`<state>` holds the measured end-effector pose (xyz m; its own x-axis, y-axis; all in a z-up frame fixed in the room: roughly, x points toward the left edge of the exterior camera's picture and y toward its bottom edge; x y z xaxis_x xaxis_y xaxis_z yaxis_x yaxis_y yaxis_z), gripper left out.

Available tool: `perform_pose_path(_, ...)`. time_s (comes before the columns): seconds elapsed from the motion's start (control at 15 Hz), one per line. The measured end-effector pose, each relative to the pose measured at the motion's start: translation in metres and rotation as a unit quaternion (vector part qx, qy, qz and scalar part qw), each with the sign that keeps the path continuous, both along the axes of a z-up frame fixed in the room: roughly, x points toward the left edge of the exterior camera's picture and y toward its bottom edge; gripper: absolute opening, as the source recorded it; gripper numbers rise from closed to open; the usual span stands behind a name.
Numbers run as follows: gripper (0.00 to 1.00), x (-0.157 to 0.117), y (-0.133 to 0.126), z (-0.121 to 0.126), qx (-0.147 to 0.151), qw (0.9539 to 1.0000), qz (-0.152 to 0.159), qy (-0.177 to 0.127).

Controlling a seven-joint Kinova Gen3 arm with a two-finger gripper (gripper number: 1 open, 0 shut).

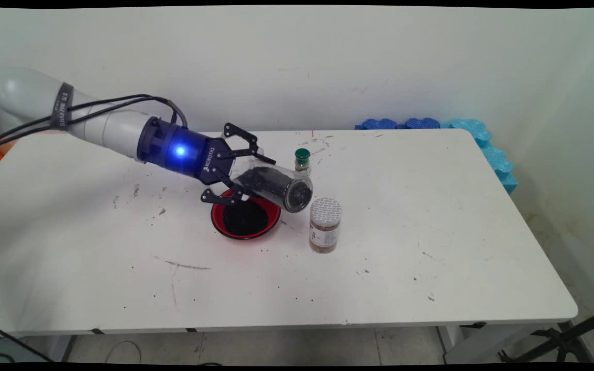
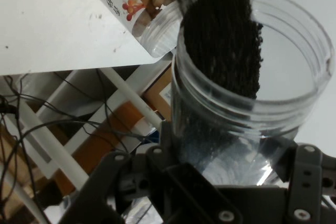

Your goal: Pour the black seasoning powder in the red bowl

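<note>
My gripper is shut on a clear plastic jar of black grains, held on its side above the table with its open mouth pointing left. In the hand view the jar fills the right half of the picture, the grains heaped along one wall up to the rim. Below the jar stands a red bowl with black grains inside. A jar of brown balls with a silver lid stands just right of the bowl, and the same brown-ball jar shows at the hand view's top.
A small bottle with a green cap stands behind the held jar. Blue foam pieces lie along the table's far right edge. Black specks are scattered over the white table.
</note>
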<state>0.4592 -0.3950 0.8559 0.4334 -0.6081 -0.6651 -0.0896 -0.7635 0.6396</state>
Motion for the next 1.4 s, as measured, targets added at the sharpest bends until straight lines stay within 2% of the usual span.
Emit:
perform_pose_path(0.27,0.00,0.000,-0.001,0.000,-0.037,0.9990,-0.022,-0.010)
perform_pose_path(0.47,0.00,-0.001,-0.001,0.002,-0.084,0.9949,-0.052,-0.021)
perform_pose_path(0.6,0.00,-0.001,-0.001,0.003,-0.114,0.9904,-0.072,-0.028)
perform_pose_path(0.8,0.00,-0.001,-0.003,0.006,-0.179,0.9769,-0.108,-0.047)
perform_pose_path(1.0,0.00,-0.001,-0.004,0.008,-0.223,0.9637,-0.134,-0.061)
perform_pose_path(1.4,0.00,-0.001,-0.009,0.013,-0.304,0.9306,-0.181,-0.093)
